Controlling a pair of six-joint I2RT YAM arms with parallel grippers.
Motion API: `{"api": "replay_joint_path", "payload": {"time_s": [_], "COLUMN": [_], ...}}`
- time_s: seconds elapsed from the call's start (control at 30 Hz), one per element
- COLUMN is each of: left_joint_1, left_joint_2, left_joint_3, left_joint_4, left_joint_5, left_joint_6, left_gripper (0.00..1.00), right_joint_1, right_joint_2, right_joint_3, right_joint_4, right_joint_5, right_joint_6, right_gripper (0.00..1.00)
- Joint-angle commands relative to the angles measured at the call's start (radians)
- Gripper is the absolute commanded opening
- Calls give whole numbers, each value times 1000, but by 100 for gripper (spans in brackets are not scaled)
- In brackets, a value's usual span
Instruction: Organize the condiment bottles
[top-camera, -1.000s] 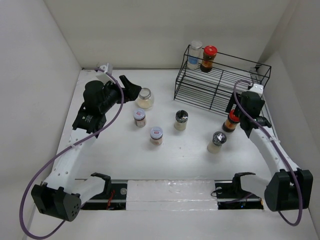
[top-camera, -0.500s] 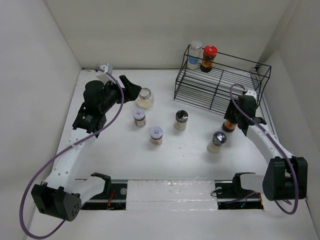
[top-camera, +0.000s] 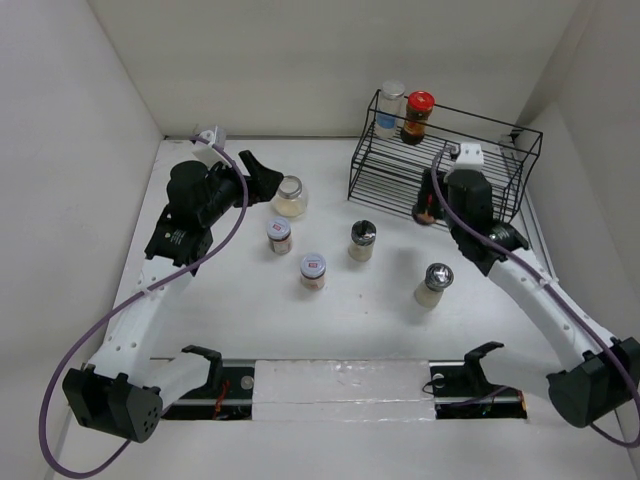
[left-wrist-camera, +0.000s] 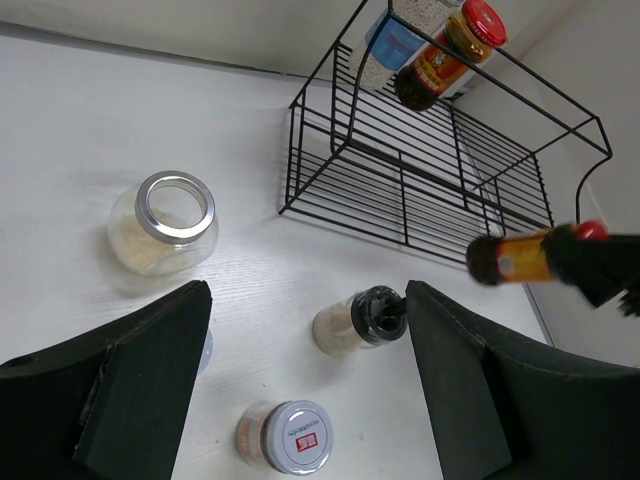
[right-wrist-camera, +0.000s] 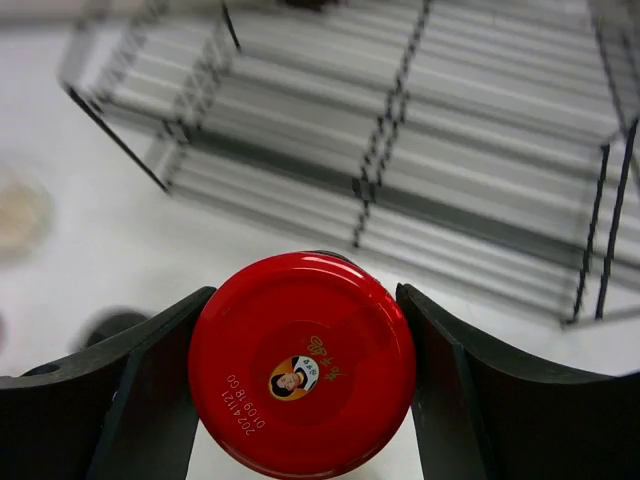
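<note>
**Red-capped bottle (right-wrist-camera: 302, 362) lifted from desk (top-camera: 230, 300) toward rack**

The left pincer (left-wrist-camera: 308, 300) hung released near a round jar (top-camera: 290, 195). Four small jars (top-camera: 313, 270) stood mid-desk. The right pincer (right-wrist-camera: 303, 330) clenched the red-capped bottle before the black wire rack (top-camera: 400, 175), which carried two bottles (top-camera: 419, 115) on top.

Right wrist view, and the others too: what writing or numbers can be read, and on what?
"2024121" and "0109 18 00", roughly: stamped on the held sauce bottle's red cap, beside a portrait logo.
White jar lid, red label: too small to read.
Side labels of that bottle, the blue-labelled jar and the red-capped rack bottle: blurred.
</note>
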Motion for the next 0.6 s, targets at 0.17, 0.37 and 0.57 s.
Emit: {"api": "replay_joint_path", "payload": {"time_s": [0.17,0.37,0.57], "left_joint_1": [5,5,5], "left_joint_2": [-11,-24,-24], "left_joint_3": [2,2,2], "left_joint_4": [45,36,36], "left_joint_5": [9,-1,-1], "left_joint_6": [-5,4,4], "left_gripper": [75,75,75], "right_joint_1": [-147,-278,-331], "right_joint_2": [234,467,657], "right_joint_3": [495,848,1154], "right_joint_4": [282,181,27], "right_joint_5": [-178,-397,-401], "right_joint_6": [-95,-95,-146], "right_gripper": [58,58,58]}}
